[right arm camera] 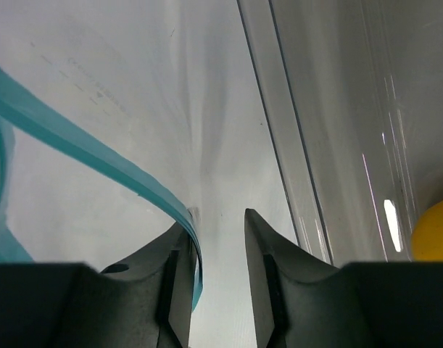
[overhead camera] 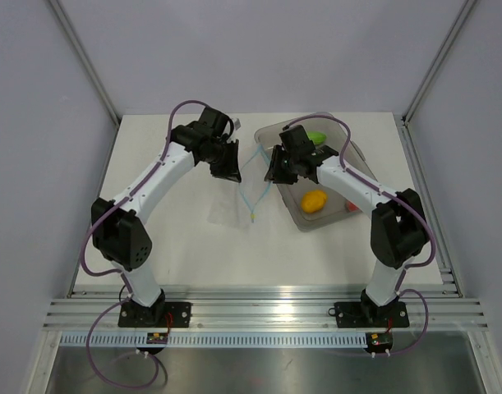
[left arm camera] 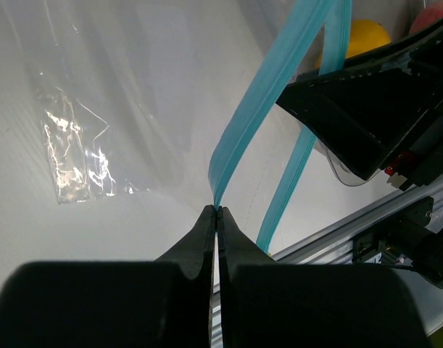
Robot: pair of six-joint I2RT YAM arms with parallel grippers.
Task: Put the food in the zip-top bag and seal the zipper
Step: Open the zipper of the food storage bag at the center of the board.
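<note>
Over the worktop (overhead camera: 177, 246), squeezing the zipper (left arm camera: 259, 101) in left pincer (left arm camera: 216, 210), with right pincer (right arm camera: 217, 217) spread apart; may slip, dropping bag (overhead camera: 252, 187).

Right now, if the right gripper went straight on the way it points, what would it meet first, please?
Probably the zip-top bag, its clear film just beyond the right gripper; the zipper lies against one finger. The grey tray sits to the side. Depth is unclear.

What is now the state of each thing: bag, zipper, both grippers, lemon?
Bag: mouth open, no food seen inside.
Zipper: unsealed, its two strips apart.
Left gripper: shut on zipper.
Right gripper: open, zipper against one finger.
Lemon: lying in tray, outside bag.
</note>
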